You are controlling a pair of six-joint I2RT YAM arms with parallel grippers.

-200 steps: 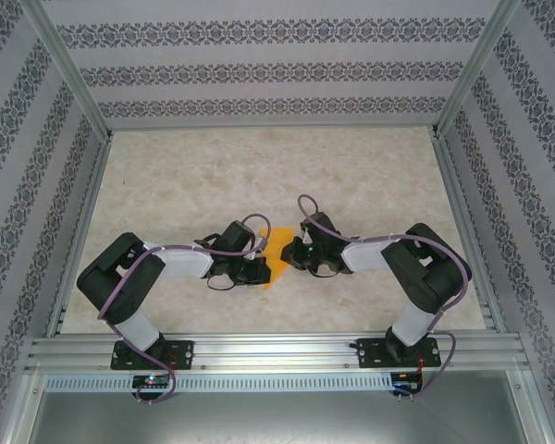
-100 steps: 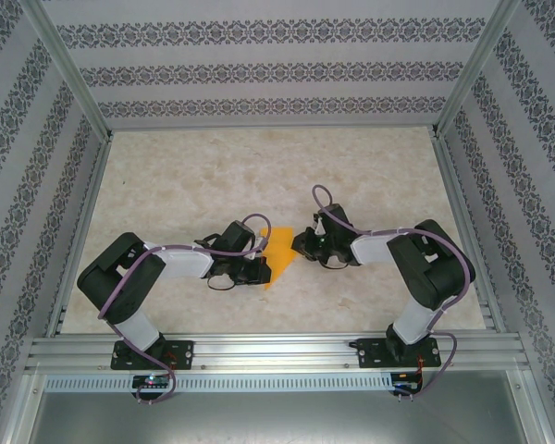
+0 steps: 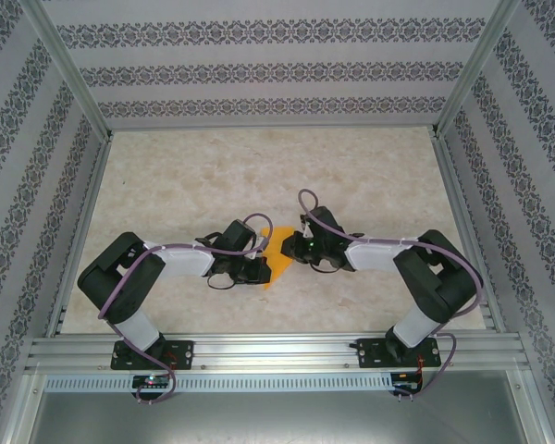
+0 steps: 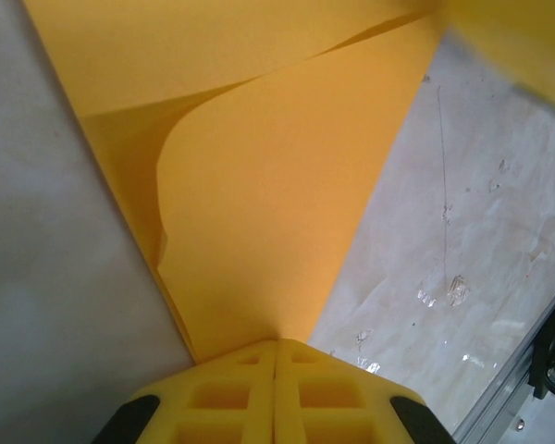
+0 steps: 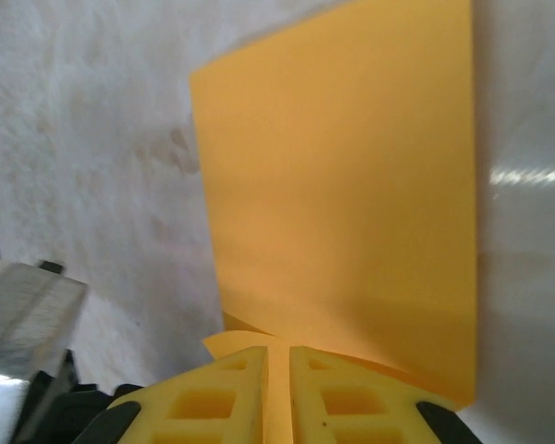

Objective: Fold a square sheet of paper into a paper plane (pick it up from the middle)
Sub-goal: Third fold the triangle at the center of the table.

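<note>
The square sheet of paper [image 3: 274,261] is orange-yellow and lies folded on the marbled table between the two arms. My left gripper [image 3: 262,270] is shut on its left side. In the left wrist view the yellow fingertips [image 4: 259,356] are pressed together, and the paper [image 4: 277,185] fans out from them with one loose layer curling up. My right gripper [image 3: 287,248] is on the sheet's upper right edge. Its fingers [image 5: 240,370] are slightly open around a thin strip of the paper [image 5: 351,203], with a small folded flap beside them. The paper plane is out of view.
An aluminium rail [image 3: 277,351] runs along the near edge behind both arm bases, and its corner shows in the left wrist view [image 4: 527,388]. Patterned walls [image 3: 277,74] enclose the table on three sides. Bare tabletop [image 3: 277,176] stretches beyond the paper.
The right arm has risen a little and its gripper has shifted left onto the paper's upper edge. The left gripper has held still on the sheet.
</note>
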